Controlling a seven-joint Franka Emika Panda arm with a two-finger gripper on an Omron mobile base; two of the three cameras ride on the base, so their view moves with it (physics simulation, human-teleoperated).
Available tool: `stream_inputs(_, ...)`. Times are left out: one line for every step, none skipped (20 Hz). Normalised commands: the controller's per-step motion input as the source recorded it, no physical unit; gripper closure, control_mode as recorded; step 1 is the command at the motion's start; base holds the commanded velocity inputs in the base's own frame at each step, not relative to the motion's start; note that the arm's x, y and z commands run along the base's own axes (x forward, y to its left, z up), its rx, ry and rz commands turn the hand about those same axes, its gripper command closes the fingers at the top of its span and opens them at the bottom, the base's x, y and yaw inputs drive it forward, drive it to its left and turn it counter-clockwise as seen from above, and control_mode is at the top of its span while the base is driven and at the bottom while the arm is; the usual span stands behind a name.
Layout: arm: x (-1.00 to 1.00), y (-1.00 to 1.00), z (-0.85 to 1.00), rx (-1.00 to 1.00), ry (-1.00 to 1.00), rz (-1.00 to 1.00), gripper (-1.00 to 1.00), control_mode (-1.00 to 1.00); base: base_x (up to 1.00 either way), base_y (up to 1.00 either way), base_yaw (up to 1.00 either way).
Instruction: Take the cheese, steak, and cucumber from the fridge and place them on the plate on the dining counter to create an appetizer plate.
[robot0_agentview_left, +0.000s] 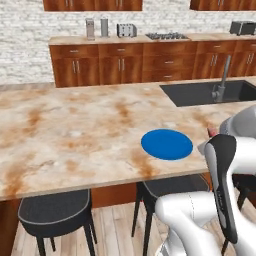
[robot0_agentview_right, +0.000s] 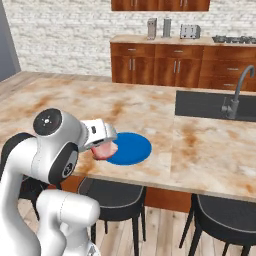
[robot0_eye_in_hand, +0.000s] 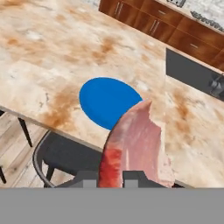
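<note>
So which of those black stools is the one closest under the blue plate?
The middle stool, tucked beneath the counter edge right below the plate; the left stool sits well off to the side.

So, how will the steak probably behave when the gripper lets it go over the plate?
The steak looks like a flat slab, so it should land flat and not roll. It stands up from the shut gripper without drooping, so it seems fairly stiff. It still hangs short of the plate, so it may land partly off.

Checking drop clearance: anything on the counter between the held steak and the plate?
Nothing. In the hand view, the steak hangs short of the plate; just bare dining counter around it, and the plate carries nothing.
</note>
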Motion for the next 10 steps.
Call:
stream_inputs(0.00, 0.00, 0.00, 0.00, 0.00, 0.00, 1.00, 1.00, 1.00, 0.00, -0.06)
stream_inputs(0.00, 0.00, 0.00, 0.00, 0.00, 0.00, 1.00, 1.00, 1.00, 0.00, -0.03)
stream_inputs(0.00, 0.00, 0.00, 0.00, 0.00, 0.00, 1.00, 1.00, 1.00, 0.00, -0.02)
stream_inputs(0.00, 0.00, 0.00, 0.00, 0.00, 0.00, 1.00, 1.00, 1.00, 0.06, 0.00)
stream_inputs(0.00, 0.00, 0.00, 0.00, 0.00, 0.00, 1.00, 1.00, 0.96, 0.06, 0.00)
stream_inputs(0.85, 0.11, -0.16, 0.00, 0.00, -0.01, 1.00, -1.00, 0.00, 0.00, 0.00)
stream_inputs(0.74, 0.11, -0.26, 0.00, 0.00, -0.01, 1.00, -1.00, 0.00, 0.00, 0.00)
stream_inputs(0.61, 0.04, -0.36, 0.00, 0.00, -0.02, 1.00, -1.00, 0.00, 0.00, 0.00)
stream_inputs(0.59, 0.02, -0.40, 0.00, 0.01, -0.02, 1.00, -1.00, 0.00, 0.00, 0.00)
stream_inputs(0.62, 0.02, -0.42, 0.00, 0.04, 0.00, 1.00, -1.00, 0.00, 0.00, 0.00)
